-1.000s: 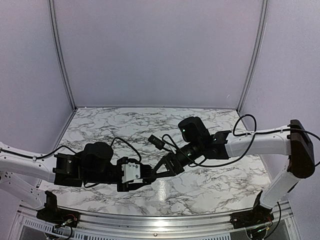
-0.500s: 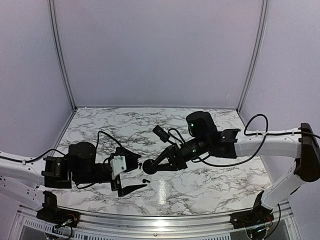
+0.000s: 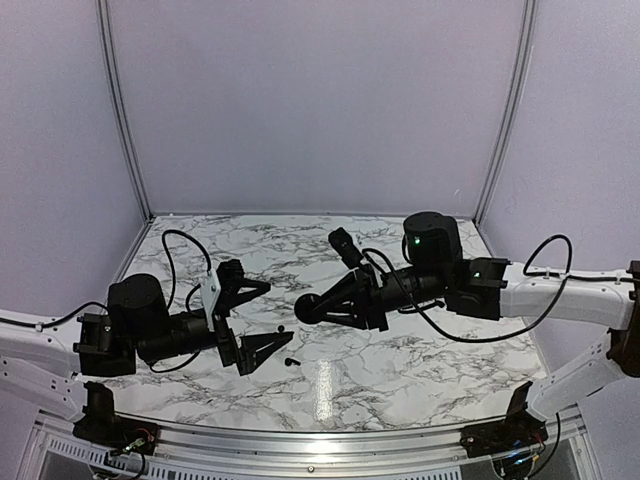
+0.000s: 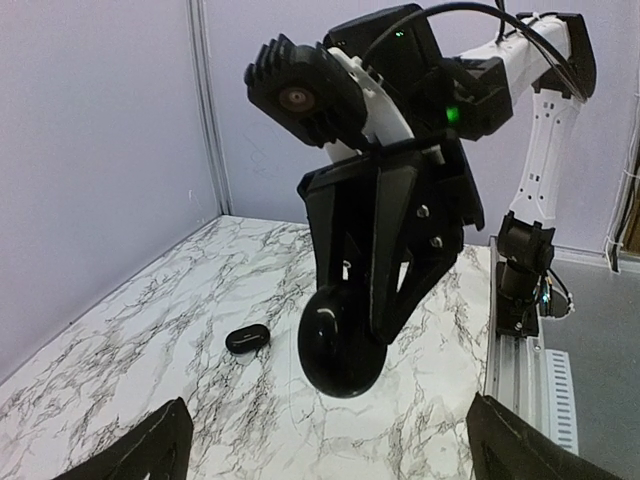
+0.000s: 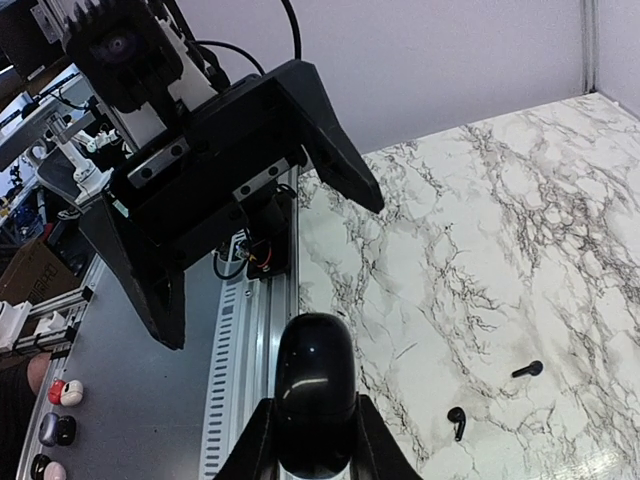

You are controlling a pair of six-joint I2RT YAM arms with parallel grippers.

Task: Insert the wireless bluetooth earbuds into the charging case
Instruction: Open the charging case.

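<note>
While the left gripper (image 3: pixel 280 313) is held low with jaws spread wide, the charging case (image 3: pixel 305 310) is pinched aloft by the outstretched right gripper (image 3: pixel 316 306) facing it; two earbuds (image 3: pixel 291 361) are seen on the table (image 3: pixel 400 372) below

White marble-veined table (image 3: pixel 420 375), two tiny black earbuds (image 3: pixel 291 361) lying loose (slightly apart), one black oval pebble (image 4: pixel 247 338).

Your left gripper (image 3: pixel 280 312), jaws spread wide, and the right gripper (image 3: pixel 314 308), which is clamping the charging case (image 3: pixel 304 309), are facing each other closely and crowding the middle of the worktop (image 3: pixel 420 375). An earbud (image 3: pixel 281 328) is lying under the gap between them, and a second earbud (image 3: pixel 292 361) is lying closer to the near edge. The strip along the far edge and the near right corner are giving you passing room.
</note>
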